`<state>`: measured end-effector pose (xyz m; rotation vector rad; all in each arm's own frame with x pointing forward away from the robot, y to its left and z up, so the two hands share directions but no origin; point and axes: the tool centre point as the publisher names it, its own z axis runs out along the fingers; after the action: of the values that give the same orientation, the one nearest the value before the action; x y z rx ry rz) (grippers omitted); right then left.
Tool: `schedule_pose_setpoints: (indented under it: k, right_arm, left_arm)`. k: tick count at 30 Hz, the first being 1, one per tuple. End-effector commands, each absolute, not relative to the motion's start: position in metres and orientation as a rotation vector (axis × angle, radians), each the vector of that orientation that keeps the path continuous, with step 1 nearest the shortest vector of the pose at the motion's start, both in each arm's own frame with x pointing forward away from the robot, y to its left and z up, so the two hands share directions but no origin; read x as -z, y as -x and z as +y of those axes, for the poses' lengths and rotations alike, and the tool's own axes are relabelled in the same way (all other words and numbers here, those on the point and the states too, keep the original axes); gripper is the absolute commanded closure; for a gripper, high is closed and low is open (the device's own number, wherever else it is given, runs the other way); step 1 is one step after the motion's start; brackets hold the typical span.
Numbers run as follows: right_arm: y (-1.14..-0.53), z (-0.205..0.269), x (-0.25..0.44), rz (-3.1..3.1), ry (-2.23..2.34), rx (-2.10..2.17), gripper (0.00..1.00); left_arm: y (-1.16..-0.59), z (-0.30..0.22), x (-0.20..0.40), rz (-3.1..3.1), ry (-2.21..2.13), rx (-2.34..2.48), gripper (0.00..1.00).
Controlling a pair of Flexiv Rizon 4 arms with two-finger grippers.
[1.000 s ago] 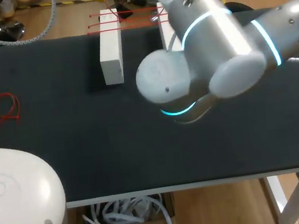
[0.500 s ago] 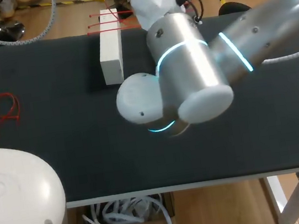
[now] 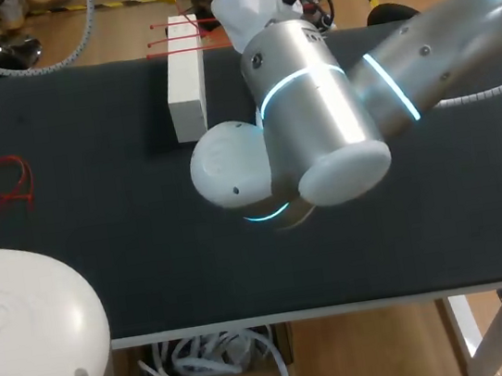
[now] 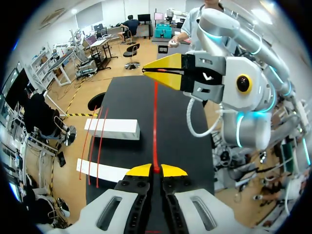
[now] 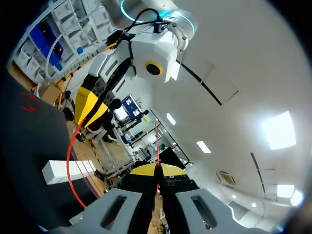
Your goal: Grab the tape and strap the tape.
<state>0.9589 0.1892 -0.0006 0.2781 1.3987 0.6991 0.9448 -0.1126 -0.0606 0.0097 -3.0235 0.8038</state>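
Note:
A thin red tape strand hangs slack between my two grippers. In the left wrist view my left gripper is shut on one end, and my right gripper, ahead of it, pinches the other. In the right wrist view my right gripper is shut on the red tape, which curves over to my left gripper's yellow tips. Other red strands lie across two white blocks. In the head view one white block shows, and my right arm hides the other block and its own gripper.
A loose red tape loop lies on the black table at its left side. My left arm's white housing fills the near left corner. A box of white cables sits below the front edge.
My right arm has swung left across the table's far middle and now covers the second white block. Both grippers stay shut on the red tape.

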Motion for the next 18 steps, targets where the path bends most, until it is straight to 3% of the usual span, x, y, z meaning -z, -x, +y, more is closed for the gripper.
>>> schedule_pose_setpoints:
  k: [1, 18]
  right_arm:
    - [-0.9579, 0.1845, -0.0023, 1.426, -0.234, -0.675, 1.0]
    - [-0.9544, 0.1834, -0.003, 1.46, -0.296, -0.78, 1.0]
  left_arm:
    - [-0.9449, -0.1126, 0.0601, -3.024, -0.01, -0.799, 1.0]
    - [-0.9449, -0.1126, 0.0601, -3.024, -0.01, -0.799, 1.0]
